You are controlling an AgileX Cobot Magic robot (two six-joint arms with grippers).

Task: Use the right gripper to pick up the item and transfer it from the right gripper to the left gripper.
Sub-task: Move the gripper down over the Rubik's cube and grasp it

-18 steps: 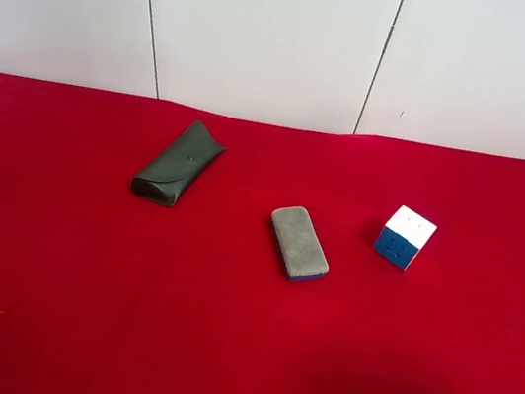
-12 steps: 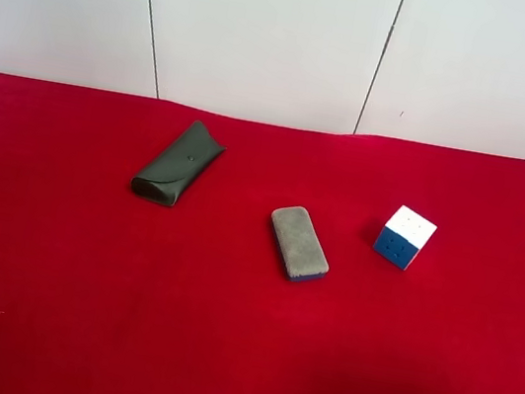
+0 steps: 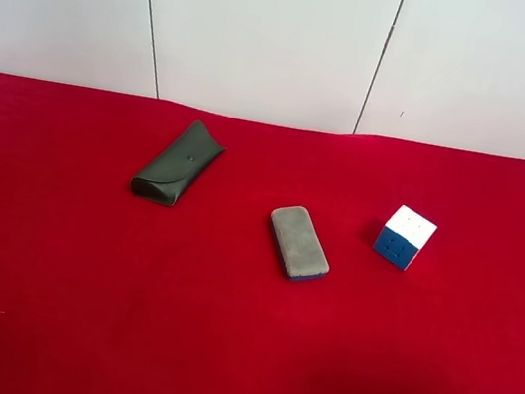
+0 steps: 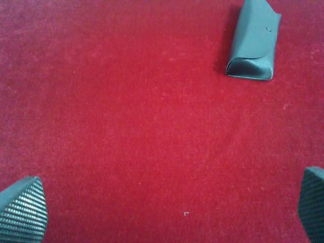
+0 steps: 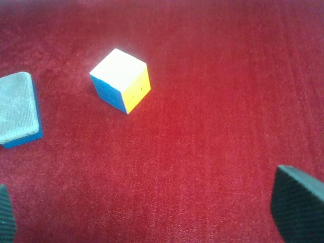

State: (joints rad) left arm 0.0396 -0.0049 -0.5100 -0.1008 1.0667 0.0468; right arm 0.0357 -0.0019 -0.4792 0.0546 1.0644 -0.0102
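The puzzle cube (image 3: 405, 237) sits on the red cloth at the right of the exterior high view, white face up, blue face to the camera. In the right wrist view the cube (image 5: 121, 80) shows white, blue and yellow faces. My right gripper (image 5: 152, 215) is open, its fingertips (image 5: 296, 202) wide apart above the cloth, well short of the cube. My left gripper (image 4: 167, 207) is open and empty over bare cloth, its fingertips (image 4: 23, 210) wide apart. Neither arm shows in the exterior high view.
A grey oblong eraser (image 3: 299, 243) lies left of the cube; it also shows in the right wrist view (image 5: 17, 109). A dark green glasses case (image 3: 179, 163) lies further left, also in the left wrist view (image 4: 253, 40). A white panelled wall (image 3: 268, 38) stands behind the table.
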